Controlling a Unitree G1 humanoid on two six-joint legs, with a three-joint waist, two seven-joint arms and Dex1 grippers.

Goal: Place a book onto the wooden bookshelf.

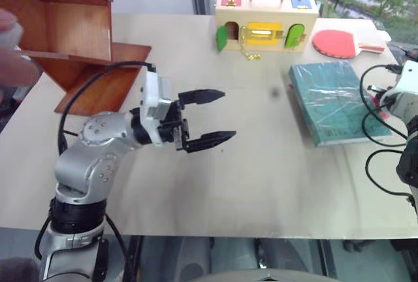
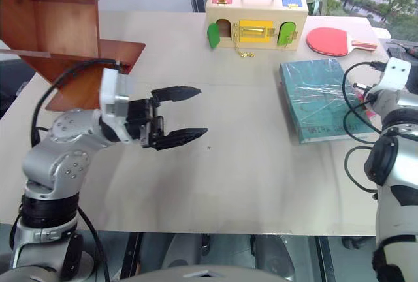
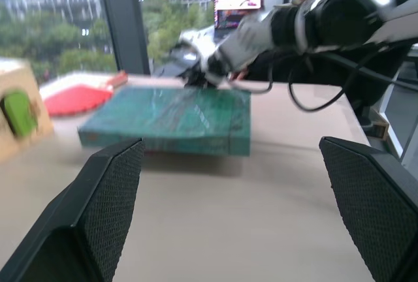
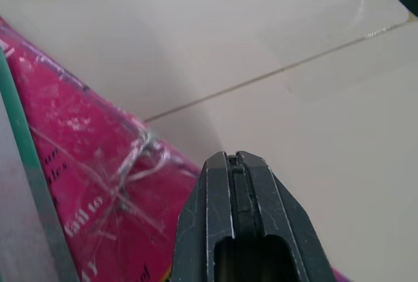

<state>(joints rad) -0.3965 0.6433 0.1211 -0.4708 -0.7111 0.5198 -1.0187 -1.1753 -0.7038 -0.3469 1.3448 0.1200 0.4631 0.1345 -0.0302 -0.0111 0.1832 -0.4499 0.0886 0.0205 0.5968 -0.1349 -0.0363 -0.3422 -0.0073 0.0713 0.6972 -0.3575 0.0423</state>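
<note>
The left pincer (image 1: 208, 116) is hanging released over the bare middle of the worktop (image 1: 261, 184), its two black fingers spread wide and pointing level toward the book (image 1: 338, 101), well apart from it. The right pincer (image 4: 236, 164) is clenched, fingers pressed together with nothing between them, sitting at the book's outer edge, just beside a pink book (image 4: 98, 190) that is lying under the teal one. The teal book itself is lying flat, wrapped in glossy plastic. Beyond the book's far end, a red paddle (image 1: 336, 42) is resting, and a pale toy box (image 1: 266, 21) with coloured doors is standing near it. The wooden bookshelf (image 1: 72, 40) is standing far across the worktop from the book, past the left pincer. The book is not yet gripped, so the step in hand looks like preparing the pickup. Next, a pincer would probably need to open around the book's edge and lift it.
</note>
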